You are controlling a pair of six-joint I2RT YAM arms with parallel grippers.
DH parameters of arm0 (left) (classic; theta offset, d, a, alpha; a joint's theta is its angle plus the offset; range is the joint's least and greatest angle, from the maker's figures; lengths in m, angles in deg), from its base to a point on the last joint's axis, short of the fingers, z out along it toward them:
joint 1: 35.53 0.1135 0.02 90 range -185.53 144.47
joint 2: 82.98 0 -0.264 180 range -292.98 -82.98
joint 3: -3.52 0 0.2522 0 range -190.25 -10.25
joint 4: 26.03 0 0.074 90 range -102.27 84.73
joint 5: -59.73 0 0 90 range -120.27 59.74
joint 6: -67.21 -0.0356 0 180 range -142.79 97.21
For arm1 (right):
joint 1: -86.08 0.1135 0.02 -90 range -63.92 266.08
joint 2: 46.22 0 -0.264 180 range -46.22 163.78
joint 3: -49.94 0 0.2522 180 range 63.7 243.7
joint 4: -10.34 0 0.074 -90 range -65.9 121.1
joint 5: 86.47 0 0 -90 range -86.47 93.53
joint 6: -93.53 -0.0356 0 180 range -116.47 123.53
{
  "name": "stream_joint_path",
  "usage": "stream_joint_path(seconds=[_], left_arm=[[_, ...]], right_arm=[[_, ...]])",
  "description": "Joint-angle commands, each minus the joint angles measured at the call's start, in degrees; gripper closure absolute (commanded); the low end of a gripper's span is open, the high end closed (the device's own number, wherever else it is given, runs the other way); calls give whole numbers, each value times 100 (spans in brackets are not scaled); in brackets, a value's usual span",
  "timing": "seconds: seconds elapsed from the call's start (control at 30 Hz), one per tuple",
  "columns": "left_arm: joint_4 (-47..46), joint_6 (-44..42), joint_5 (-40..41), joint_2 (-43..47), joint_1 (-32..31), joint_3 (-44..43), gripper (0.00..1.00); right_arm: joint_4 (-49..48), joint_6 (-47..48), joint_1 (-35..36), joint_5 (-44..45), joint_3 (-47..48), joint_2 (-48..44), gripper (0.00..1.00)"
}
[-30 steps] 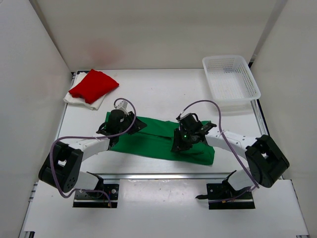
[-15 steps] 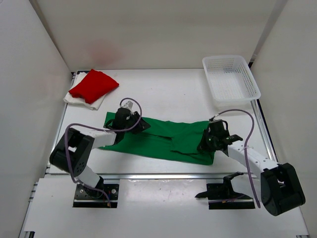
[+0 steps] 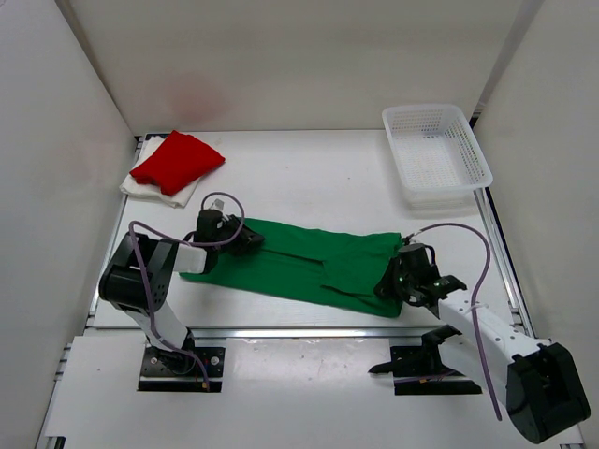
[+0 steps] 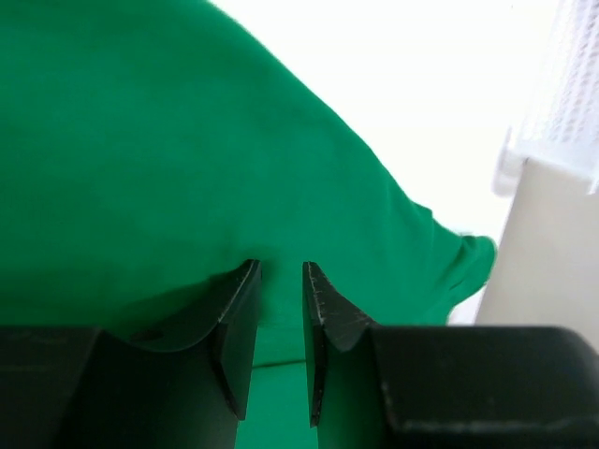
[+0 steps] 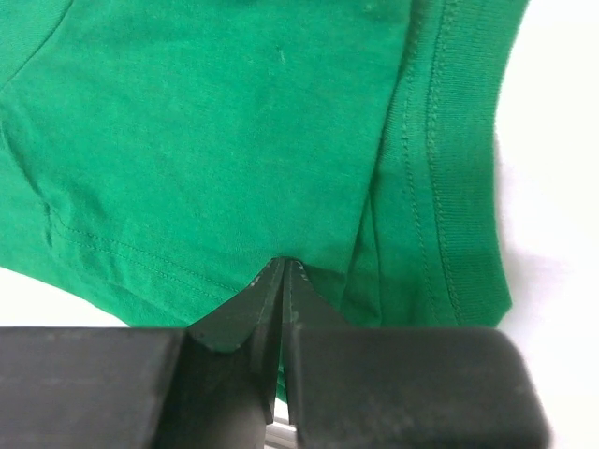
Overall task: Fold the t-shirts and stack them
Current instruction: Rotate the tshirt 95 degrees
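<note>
Moved: both arms have swung outward since the earlier frame, with the green t-shirt [image 3: 299, 262] about as long and flat as before across the near table.
Left gripper [image 3: 245, 239]: part open over the shirt's left end, with no cloth pinched between the jaws.
Right gripper [image 3: 388, 281]: closed tight on the hem at the right end.
Stack: red t-shirt [image 3: 178, 159] lies folded on white t-shirt [image 3: 190, 194] in the far-left corner, well apart.
Risk: the right grip sits at the very edge, so more pull could slip it free.
Unclear: how many layers the right gripper holds; the sleeves cannot be made out.

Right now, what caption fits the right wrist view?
Right jaws pinched shut on an edge of the green t-shirt, its stitched hem alongside, white table beyond.
</note>
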State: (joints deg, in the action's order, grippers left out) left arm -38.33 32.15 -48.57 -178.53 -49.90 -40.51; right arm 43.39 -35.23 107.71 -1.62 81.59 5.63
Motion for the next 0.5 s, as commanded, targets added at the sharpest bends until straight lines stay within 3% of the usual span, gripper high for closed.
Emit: stream_joint_path(seconds=[0.0, 0.1, 0.33, 0.47], left_arm=[[-224, 157, -24, 211, 154, 258, 64], [-92, 70, 116, 606, -65, 153, 64], [892, -659, 486, 1284, -838, -366, 60], [901, -660, 249, 1399, -997, -235, 59]], right_arm=[[366, 237, 17, 321, 379, -9, 96], [-107, 518, -35, 261, 776, 463, 95], [-1706, 774, -44, 339, 1603, 2615, 99], [-1850, 835, -62, 199, 2479, 4091, 100]])
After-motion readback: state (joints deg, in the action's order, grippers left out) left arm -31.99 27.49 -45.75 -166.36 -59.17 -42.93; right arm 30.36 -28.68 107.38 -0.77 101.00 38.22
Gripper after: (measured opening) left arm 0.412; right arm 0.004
